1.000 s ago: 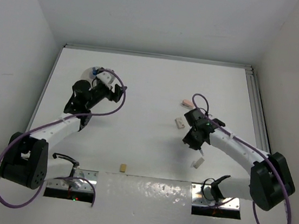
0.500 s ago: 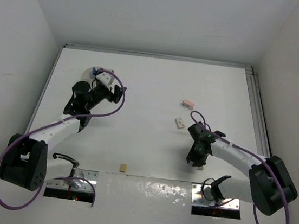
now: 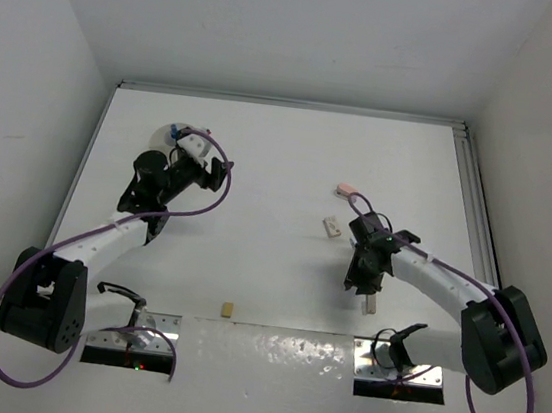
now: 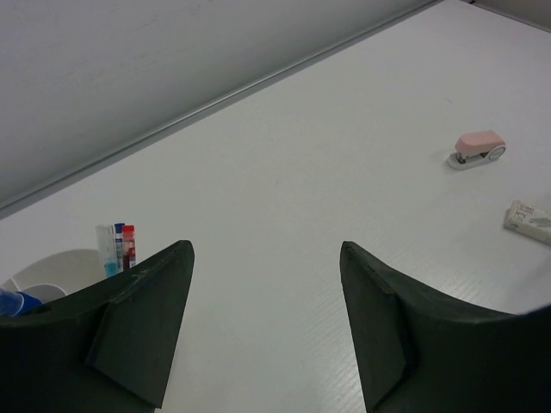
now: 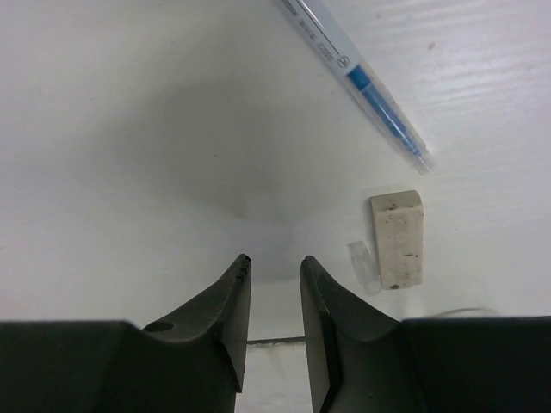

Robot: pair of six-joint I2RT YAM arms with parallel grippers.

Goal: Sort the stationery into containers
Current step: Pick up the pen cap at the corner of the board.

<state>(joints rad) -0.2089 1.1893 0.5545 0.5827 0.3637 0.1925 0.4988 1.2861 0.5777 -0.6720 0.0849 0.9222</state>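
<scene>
Well, the left gripper hangs with its fingers spread wide and nothing between them. It sits at the far left of the table, just beside the white bowl. The left wrist view shows the bowl low on the left, by the left finger. A red and a blue pen stand upright in it, and the blue-capped bottle shows at the very edge of the picture, partly hidden by the finger. Further out in the same view, the pink stapler and a second white block lie on the bare table, apart from each other and well away from the bowl.

The right gripper points down at the table on the right side. Only a narrow gap is left between its fingers, and it holds nothing – bare table shows through the slit. Just to the right of its tips lies a white block, not touching them, with a small clear piece right against it; what that piece is I cannot tell. Beyond these the blue pen lies slantwise on the table – also clear of the fingers.

In the top view a small tan block lies alone near the front edge, between the two arm bases
</scene>
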